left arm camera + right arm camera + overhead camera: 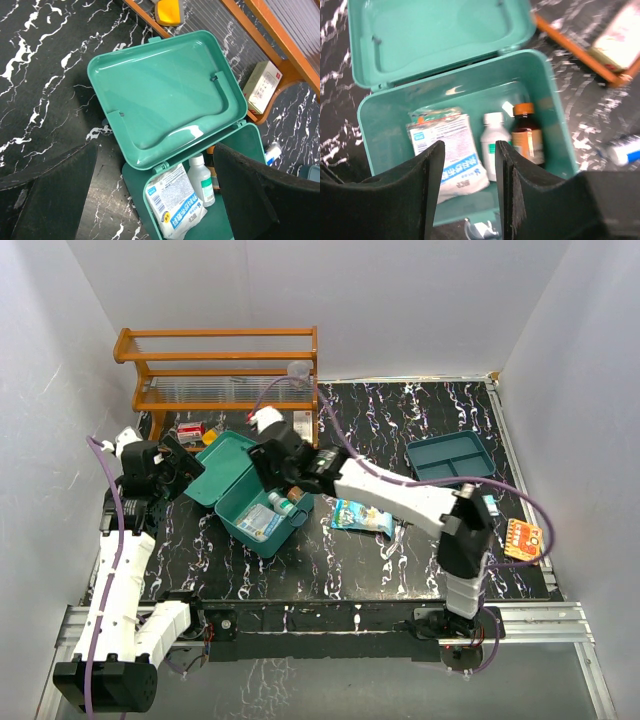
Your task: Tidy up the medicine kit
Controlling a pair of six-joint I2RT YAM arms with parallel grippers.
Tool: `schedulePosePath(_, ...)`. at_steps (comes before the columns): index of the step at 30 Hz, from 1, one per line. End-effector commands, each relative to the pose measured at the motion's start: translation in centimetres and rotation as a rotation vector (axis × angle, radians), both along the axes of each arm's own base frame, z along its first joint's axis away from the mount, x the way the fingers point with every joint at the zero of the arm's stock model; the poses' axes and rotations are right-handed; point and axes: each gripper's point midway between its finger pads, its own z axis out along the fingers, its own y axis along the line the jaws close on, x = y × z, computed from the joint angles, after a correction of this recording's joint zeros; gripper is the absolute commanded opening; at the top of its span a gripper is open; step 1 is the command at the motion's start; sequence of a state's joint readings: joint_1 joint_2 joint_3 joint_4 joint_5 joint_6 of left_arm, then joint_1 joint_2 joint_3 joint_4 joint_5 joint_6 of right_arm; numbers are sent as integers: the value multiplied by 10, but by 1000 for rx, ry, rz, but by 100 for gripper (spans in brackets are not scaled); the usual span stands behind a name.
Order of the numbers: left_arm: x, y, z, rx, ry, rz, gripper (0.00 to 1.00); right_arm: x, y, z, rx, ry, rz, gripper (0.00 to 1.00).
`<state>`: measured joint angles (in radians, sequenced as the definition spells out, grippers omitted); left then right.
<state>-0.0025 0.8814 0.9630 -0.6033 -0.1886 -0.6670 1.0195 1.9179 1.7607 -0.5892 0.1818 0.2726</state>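
Observation:
The teal medicine kit (290, 532) stands open left of centre, its lid (165, 90) leaned back. Inside lie a white-and-blue packet (450, 135), a white bottle (492, 131) and a brown bottle with an orange cap (527, 137). The packet (175, 202) and the white bottle (202, 180) also show in the left wrist view. My right gripper (470, 175) is open and empty, hovering above the kit's front (275, 475). My left gripper (155, 200) is open and empty, beside the lid on the left (183, 462).
A wooden rack (220, 370) stands at the back left, with small boxes (190, 430) under it. A flat teal divided tray (452, 458) lies at the right. A blue packet (362, 517), a tube (490, 505) and an orange packet (523, 537) lie on the table.

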Motion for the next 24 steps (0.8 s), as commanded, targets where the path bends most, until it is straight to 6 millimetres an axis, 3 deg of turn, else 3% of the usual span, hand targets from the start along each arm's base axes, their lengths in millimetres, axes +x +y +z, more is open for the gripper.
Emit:
schedulePosePath(1, 4, -9, 8, -9, -52, -64, 99, 33, -57, 64, 143, -137, -276, 44)
schedulePosePath(6, 8, -14, 10, -19, -76, -91, 99, 46, -137, 62, 173, -131, -511, 51)
schedulePosePath(9, 11, -17, 13, -17, -94, -113, 99, 46, -179, 45, 173, -91, -605, 58)
schedulePosePath(13, 17, -22, 18, -36, -127, -136, 99, 43, -222, 11, 130, -22, -654, 65)
schedulePosePath(18, 20, -23, 21, -39, -136, -138, 99, 33, -250, -34, 56, 76, -699, 65)
schedulePosePath(24, 21, -26, 23, -54, -152, -148, 99, 32, -284, -62, 13, 145, -855, 65)
